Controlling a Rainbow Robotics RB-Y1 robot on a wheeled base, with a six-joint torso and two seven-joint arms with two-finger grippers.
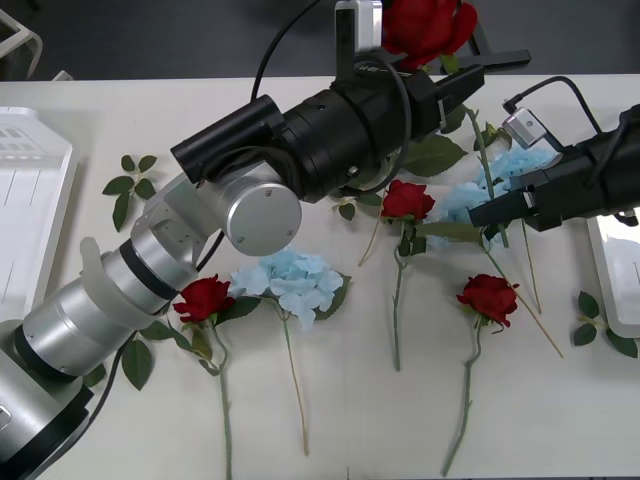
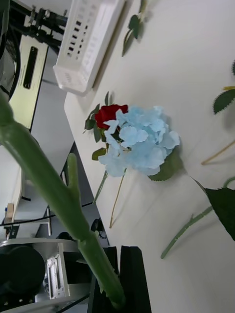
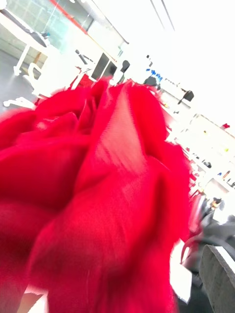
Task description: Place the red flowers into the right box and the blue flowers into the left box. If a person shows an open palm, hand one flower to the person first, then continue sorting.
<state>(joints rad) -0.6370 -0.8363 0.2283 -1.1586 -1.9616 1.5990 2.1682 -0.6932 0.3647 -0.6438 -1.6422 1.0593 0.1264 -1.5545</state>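
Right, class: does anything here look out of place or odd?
One rose is up off the table: the left gripper is open beside the bloom, while the right gripper pinches what seems the rose's stem lower down. The other flowers lie flat.

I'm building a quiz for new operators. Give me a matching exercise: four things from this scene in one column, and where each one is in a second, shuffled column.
Things:
1. left box
2. right box
3. raised red rose
4. near blue flower

Places:
A. lying flat on the table next to a red rose, by the left arm
B. at the table's right edge, under the right arm, behind the right gripper
C. up off the table, at the left gripper
D. at the table's left edge

Pairs: 1-D, 2-B, 3-C, 4-A
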